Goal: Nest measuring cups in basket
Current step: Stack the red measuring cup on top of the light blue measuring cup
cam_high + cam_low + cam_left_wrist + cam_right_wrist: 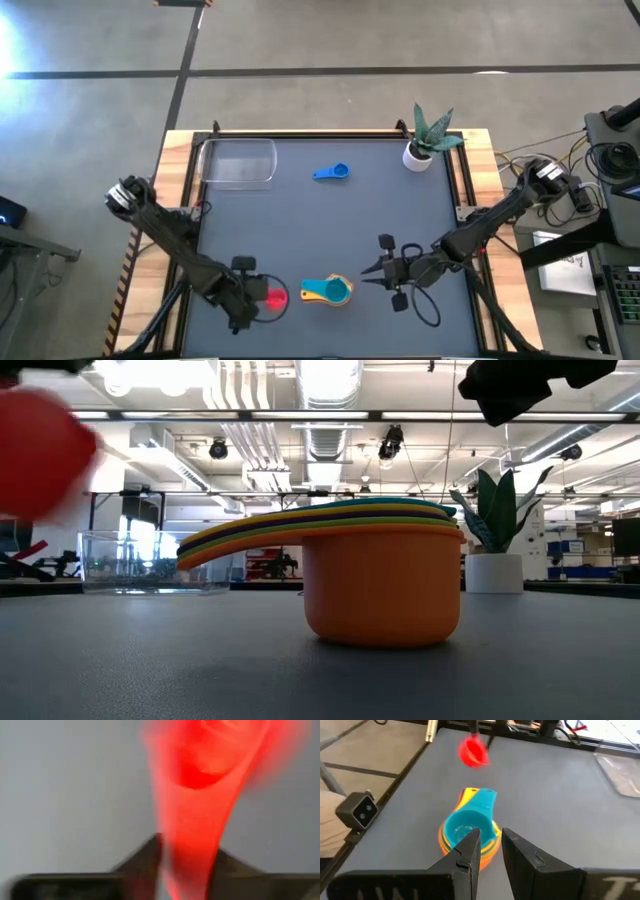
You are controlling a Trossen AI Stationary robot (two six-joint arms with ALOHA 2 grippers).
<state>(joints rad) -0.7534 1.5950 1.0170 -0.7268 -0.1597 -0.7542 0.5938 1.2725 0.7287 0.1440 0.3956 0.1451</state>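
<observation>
Orange round plastic cup stack (383,585) | left gripper (258,297) grips red cup (275,297) handle

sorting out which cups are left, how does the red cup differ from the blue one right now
The red cup is held in the left gripper near the front edge; the blue cup lies alone on the table, toward the back. Red sits close to the nested stack; blue is far from it. Neither is in the basket.

— What sits on the tabletop (330,230)?
— A dark grey mat framed in wood. The clear basket (238,162) rests in the far left corner, and a blue cup (333,173) lies alone near the far middle.
— And closer in?
— A stack of cups (329,291), teal on top, near the front edge. A white plant pot (418,155) stands far right.
</observation>
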